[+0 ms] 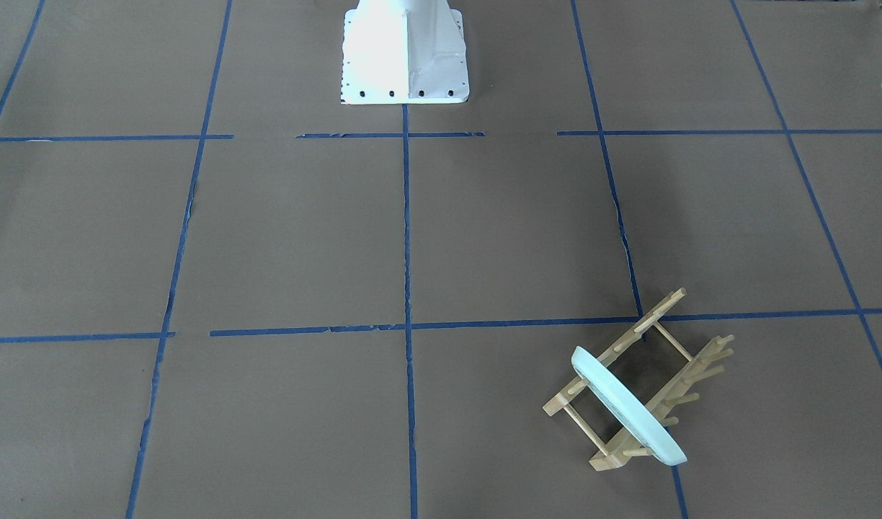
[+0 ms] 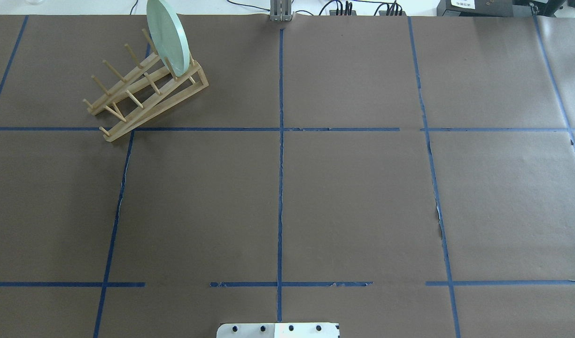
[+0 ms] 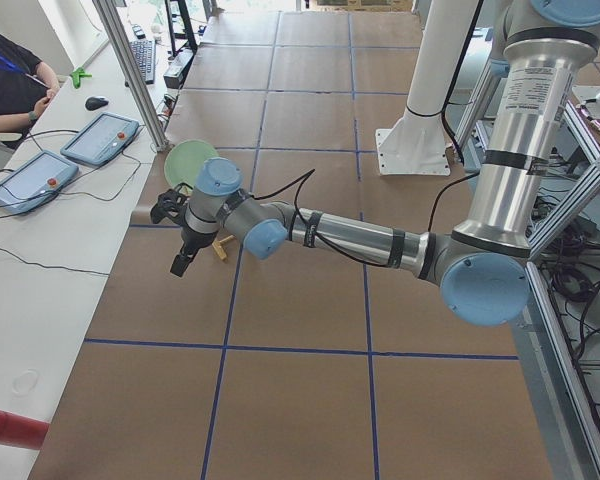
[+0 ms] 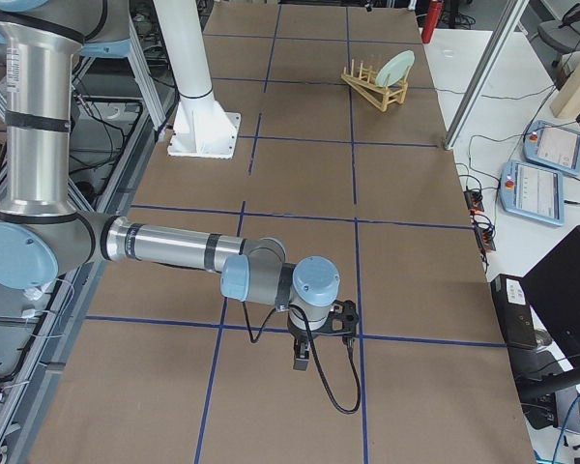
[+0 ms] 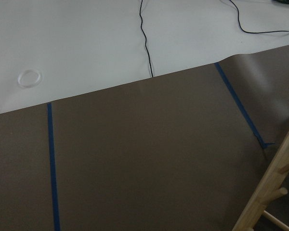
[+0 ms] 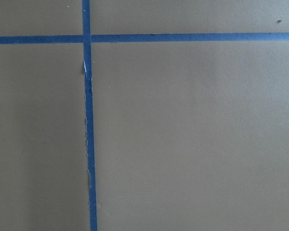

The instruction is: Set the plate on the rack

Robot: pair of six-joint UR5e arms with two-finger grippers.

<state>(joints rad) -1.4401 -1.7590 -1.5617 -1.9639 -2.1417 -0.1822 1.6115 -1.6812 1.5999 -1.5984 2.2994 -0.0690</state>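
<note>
The pale mint-green plate (image 1: pixel 628 407) stands on edge between the pegs at one end of the light wooden rack (image 1: pixel 646 321), at the table's far left in the overhead view, where both the plate (image 2: pixel 167 37) and the rack (image 2: pixel 128 124) show. My left gripper (image 3: pixel 183 258) hangs just beside the rack, apart from the plate (image 3: pixel 190 160); it is open. A rack rail (image 5: pixel 272 192) shows at the left wrist view's corner. My right gripper (image 4: pixel 302 360) hangs over bare table far from the rack (image 4: pixel 372 87); it is open too.
The robot's white base (image 1: pixel 405 58) stands at the table's near middle edge. Blue tape lines grid the brown table cover. A white side table with tablets (image 3: pixel 100 138), a seated operator (image 3: pixel 10 80) and an aluminium post (image 3: pixel 130 70) lie past the rack.
</note>
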